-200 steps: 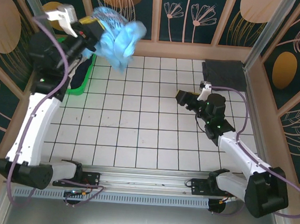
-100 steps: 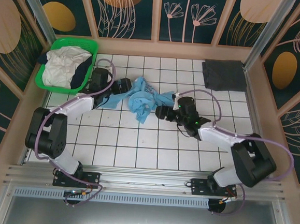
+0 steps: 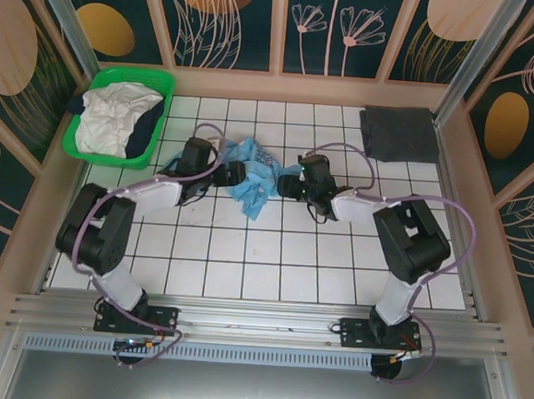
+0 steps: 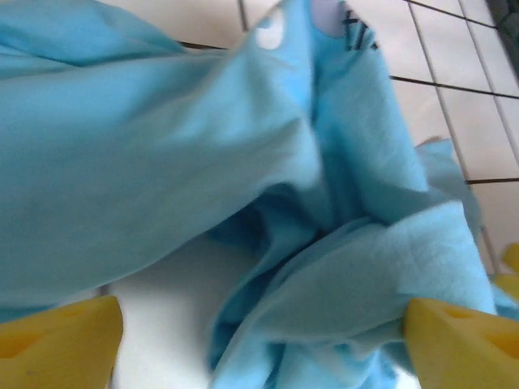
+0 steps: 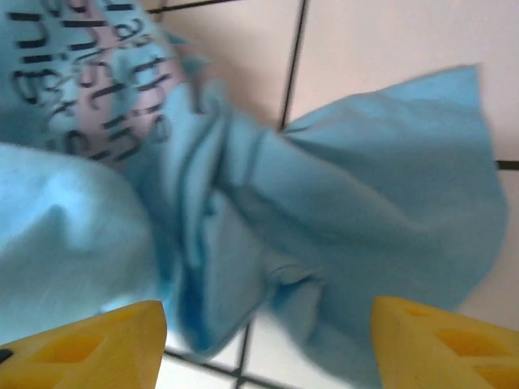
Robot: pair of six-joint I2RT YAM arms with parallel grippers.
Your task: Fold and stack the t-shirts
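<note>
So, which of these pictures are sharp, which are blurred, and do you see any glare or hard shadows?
Top external view: sharp and evenly lit, tile lines crisp around the light blue t-shirt, no glare on the tiles. Left wrist view: the cloth is soft and out of focus, the yellow fingertips blurred. Right wrist view: the shirt's black print is smeared, tile seams soft.

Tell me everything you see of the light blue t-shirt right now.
The light blue t-shirt lies crumpled in a loose heap on the white tiled table, unfolded. It is soft, creased cloth, with dark lettering on a pale patch. It sits between the left claw and right claw, both open astride its edges.
</note>
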